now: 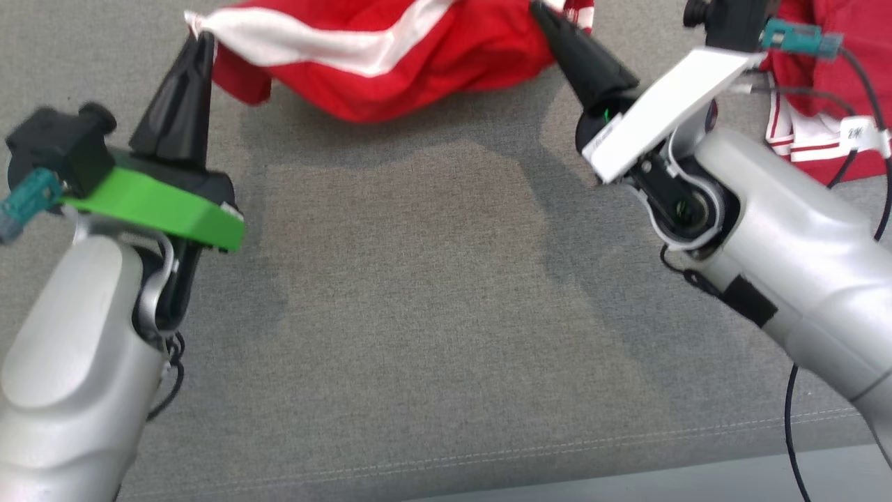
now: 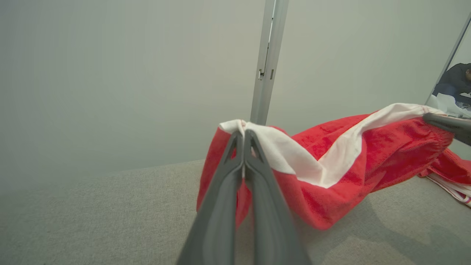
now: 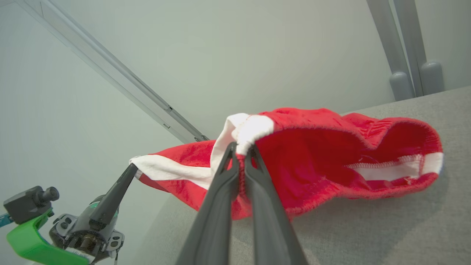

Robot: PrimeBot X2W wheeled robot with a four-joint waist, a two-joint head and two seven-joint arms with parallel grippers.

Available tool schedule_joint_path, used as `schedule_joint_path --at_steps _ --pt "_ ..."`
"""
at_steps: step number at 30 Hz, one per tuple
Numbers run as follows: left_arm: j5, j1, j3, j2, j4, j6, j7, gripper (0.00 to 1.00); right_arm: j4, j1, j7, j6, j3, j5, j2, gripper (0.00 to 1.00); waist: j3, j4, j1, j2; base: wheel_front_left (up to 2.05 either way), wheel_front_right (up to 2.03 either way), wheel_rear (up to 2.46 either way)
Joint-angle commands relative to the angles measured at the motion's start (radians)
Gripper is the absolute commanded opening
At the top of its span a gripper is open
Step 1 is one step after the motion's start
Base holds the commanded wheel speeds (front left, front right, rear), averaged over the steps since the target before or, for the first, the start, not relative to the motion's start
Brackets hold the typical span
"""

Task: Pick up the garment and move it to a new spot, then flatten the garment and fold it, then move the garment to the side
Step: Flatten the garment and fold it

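Note:
The garment [image 1: 390,63] is red with a broad white band, stretched in the air between my two grippers at the top of the head view; its middle sags toward the grey cloth surface. My left gripper [image 1: 198,35] is shut on one white-edged corner, as the left wrist view shows [image 2: 243,134] with the garment [image 2: 331,176] trailing right. My right gripper [image 1: 540,10] is shut on the other corner [image 3: 241,147]; the garment [image 3: 331,158] hangs beyond it, and another red garment rests on the surface at the far right [image 1: 829,77].
The grey padded surface [image 1: 432,314] spreads below both arms, its stitched front edge [image 1: 488,457] near the bottom of the head view. Pale metal frame posts [image 2: 266,62] and a plain wall stand behind. A dark cable [image 1: 791,425] hangs off my right forearm.

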Motion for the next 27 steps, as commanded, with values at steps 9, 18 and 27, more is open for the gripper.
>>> schedule_joint_path --at_steps 9,18,27 --pt "0.042 0.392 0.114 -0.084 -0.13 -0.012 -0.005 0.0 -0.124 0.266 -0.033 0.0 0.069 0.034 -0.069 0.0 -0.124 -0.018 0.0001 0.0 0.0 0.0 0.0" --pt "0.109 0.602 0.204 -0.168 -0.102 -0.032 -0.004 0.0 -0.236 0.449 -0.036 0.0 0.116 0.072 -0.156 0.0 -0.19 -0.004 0.0001 0.0 0.0 0.0 0.0" --pt "0.25 0.745 0.296 -0.205 -0.1 -0.037 -0.004 0.0 -0.283 0.589 -0.04 0.0 0.133 0.103 -0.206 0.0 -0.23 -0.005 0.0001 0.0 0.0 0.0 0.0"
